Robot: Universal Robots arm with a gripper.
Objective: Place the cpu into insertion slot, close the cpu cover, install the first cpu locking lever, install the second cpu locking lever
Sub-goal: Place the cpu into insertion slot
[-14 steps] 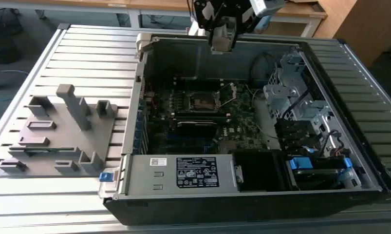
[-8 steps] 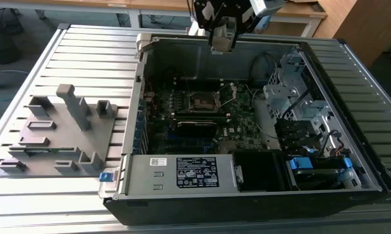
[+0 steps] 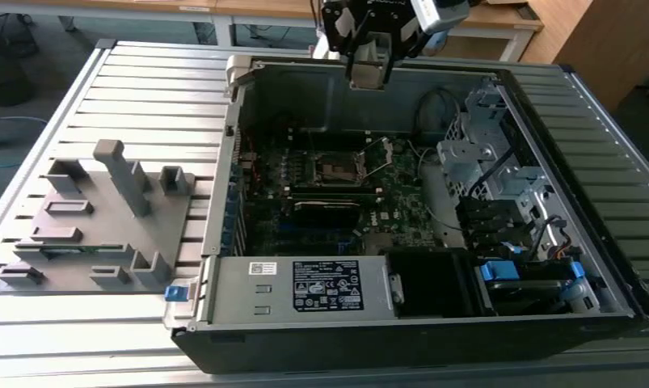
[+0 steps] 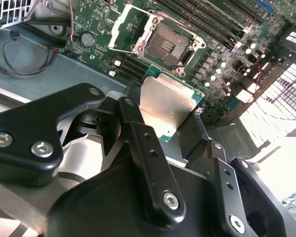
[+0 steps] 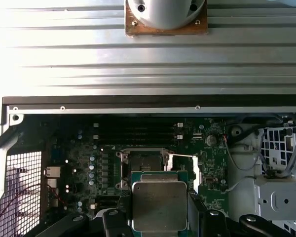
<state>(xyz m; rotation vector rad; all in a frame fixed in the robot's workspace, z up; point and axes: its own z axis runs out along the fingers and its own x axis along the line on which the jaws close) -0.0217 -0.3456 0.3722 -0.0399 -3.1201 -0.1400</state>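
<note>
My gripper (image 3: 369, 74) hangs above the far wall of the open computer case (image 3: 229, 242), shut on the cpu (image 4: 168, 102). The cpu is a flat square chip with a dull silver face and a green edge, held flat between the black fingers (image 4: 138, 143) in both wrist views (image 5: 159, 205). Below it on the green motherboard (image 3: 400, 218) lies the insertion slot (image 4: 170, 43), a square black socket (image 3: 335, 167) with nothing in it. The cpu cover (image 4: 124, 28), a silvery frame, stands flipped open beside the slot.
A grey fixture block (image 3: 98, 218) with posts sits on the slatted metal table (image 3: 141, 73) at the exterior view's left. Inside the case are a power supply (image 3: 302, 287), a metal drive cage (image 3: 486, 162), loose cables (image 4: 19, 54) and long black memory slots (image 5: 138, 132).
</note>
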